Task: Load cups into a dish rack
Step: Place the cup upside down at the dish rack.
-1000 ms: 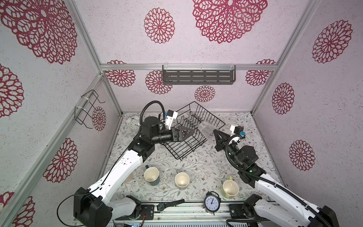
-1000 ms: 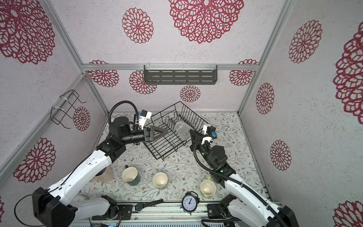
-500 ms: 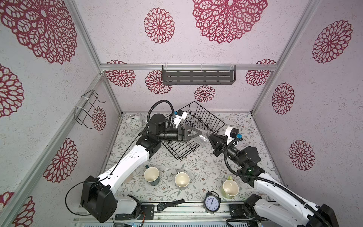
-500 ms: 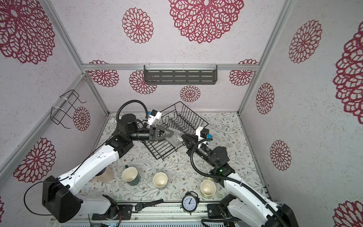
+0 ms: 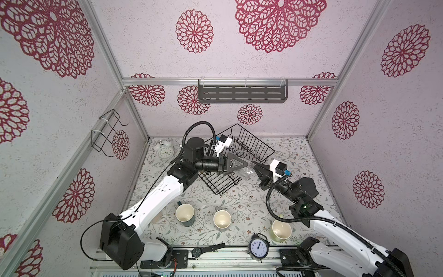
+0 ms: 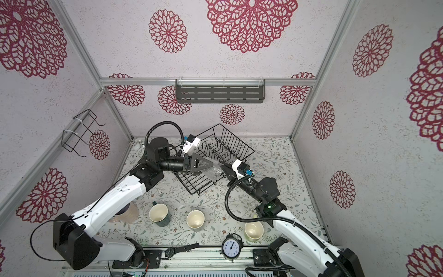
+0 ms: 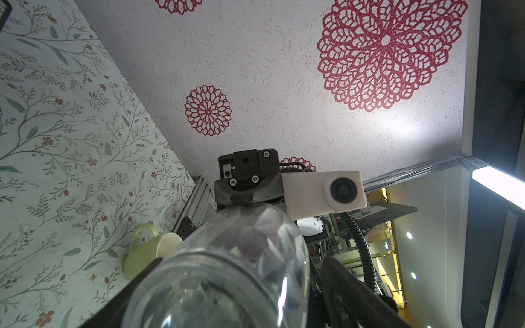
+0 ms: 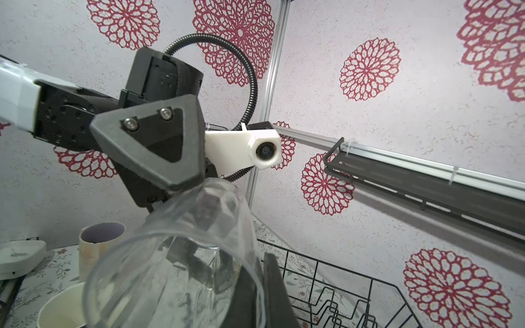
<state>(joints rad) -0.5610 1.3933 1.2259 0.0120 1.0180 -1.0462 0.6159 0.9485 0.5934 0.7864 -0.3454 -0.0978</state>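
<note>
A clear glass (image 5: pixel 245 171) (image 6: pixel 212 169) hangs tilted over the near corner of the black wire dish rack (image 5: pixel 254 146) (image 6: pixel 230 143). My right gripper (image 5: pixel 254 166) (image 8: pixel 260 286) is shut on its rim, one finger inside and one outside. My left gripper (image 5: pixel 243 167) (image 7: pixel 241 284) stands open around the glass's base (image 7: pixel 227 269), with a gap showing at one finger (image 7: pixel 346 289). On the floor near the front stand a dark teal mug (image 5: pixel 185 214), a grey mug (image 5: pixel 222 219) and a yellow-green mug (image 5: pixel 281 230) (image 7: pixel 139 255). An amber tumbler (image 6: pixel 128 213) is half hidden under my left arm.
A white alarm clock (image 5: pixel 165 151) stands at the back left, a black one (image 5: pixel 258 247) at the front beside a wristwatch (image 5: pixel 199 250). A dark slotted shelf (image 5: pixel 242 94) hangs on the back wall and a small wire bracket (image 5: pixel 107 134) on the left wall.
My right arm brought the glass leftward over the rack's corner. My left gripper reached right until its fingers straddled the glass, and they have narrowed slightly.
</note>
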